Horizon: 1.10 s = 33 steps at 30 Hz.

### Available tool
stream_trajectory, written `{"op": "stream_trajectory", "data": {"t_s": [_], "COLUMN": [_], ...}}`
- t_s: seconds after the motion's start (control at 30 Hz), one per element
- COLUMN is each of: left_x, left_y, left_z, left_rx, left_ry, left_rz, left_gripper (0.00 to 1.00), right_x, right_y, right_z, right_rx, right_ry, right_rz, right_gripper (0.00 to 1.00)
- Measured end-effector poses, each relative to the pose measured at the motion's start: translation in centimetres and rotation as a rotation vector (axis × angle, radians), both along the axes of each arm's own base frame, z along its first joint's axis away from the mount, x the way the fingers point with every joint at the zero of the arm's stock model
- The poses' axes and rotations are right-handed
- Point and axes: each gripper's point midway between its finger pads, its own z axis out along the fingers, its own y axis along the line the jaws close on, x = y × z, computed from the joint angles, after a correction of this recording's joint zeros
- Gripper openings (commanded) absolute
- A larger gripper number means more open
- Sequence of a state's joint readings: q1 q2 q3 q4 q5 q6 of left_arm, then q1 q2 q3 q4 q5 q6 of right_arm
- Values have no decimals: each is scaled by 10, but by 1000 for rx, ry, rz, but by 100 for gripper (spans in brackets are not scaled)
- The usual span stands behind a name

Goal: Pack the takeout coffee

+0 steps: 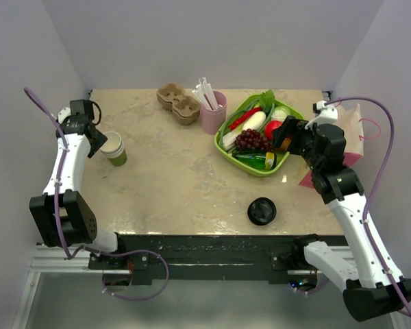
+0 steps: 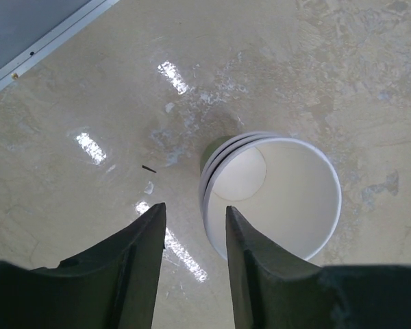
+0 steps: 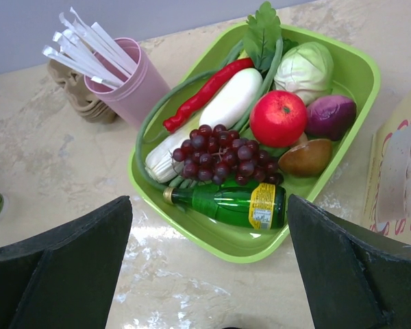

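No takeout coffee shows: no lidded cup is in view. Three nested lidless olive-green cups with white insides stand at the left of the table. A loose black lid lies near the front centre. My left gripper hangs over the cups' left rim, jaws part-way apart. The right finger is over the cup's inside, the left one outside, and a gap still shows at the wall. Open and empty, my right gripper hovers before the green tray. The pink bag stands at the far right.
The tray holds grapes, a green bottle, an apple and vegetables. A pink cup of white straws and a cardboard cup carrier stand at the back. White walls close in left, right and behind.
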<state>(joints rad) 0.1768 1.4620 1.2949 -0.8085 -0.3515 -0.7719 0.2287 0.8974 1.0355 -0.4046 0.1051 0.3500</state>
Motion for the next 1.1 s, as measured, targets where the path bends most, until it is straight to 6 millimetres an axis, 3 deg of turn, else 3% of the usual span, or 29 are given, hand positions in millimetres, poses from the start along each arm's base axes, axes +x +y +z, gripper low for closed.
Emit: {"op": "stream_trajectory", "data": {"t_s": [0.1,0.27,0.37,0.97,1.1], "left_x": [2,7,9,9,9], "left_y": [-1,-3,-4,-5,-5], "left_z": [-8,-26,-33,-23,-19], "left_rx": [-10,-32,-47,-49,-47], "left_ry": [21,62,80,80,81], "left_rz": [-4,-14,-20,-24,-24], "left_gripper": [43,19,13,18,24], "right_x": [1,1,1,4,4], "right_y": [-1,-1,-1,-2,-2], "right_z": [-2,-2,-2,-6,-12], "right_rx": [-4,-7,-7,-14,-19], "right_ry": [5,5,5,23,43], "right_rz": [-4,-6,-6,-14,-15], "right_gripper": [98,98,98,98,98]}}
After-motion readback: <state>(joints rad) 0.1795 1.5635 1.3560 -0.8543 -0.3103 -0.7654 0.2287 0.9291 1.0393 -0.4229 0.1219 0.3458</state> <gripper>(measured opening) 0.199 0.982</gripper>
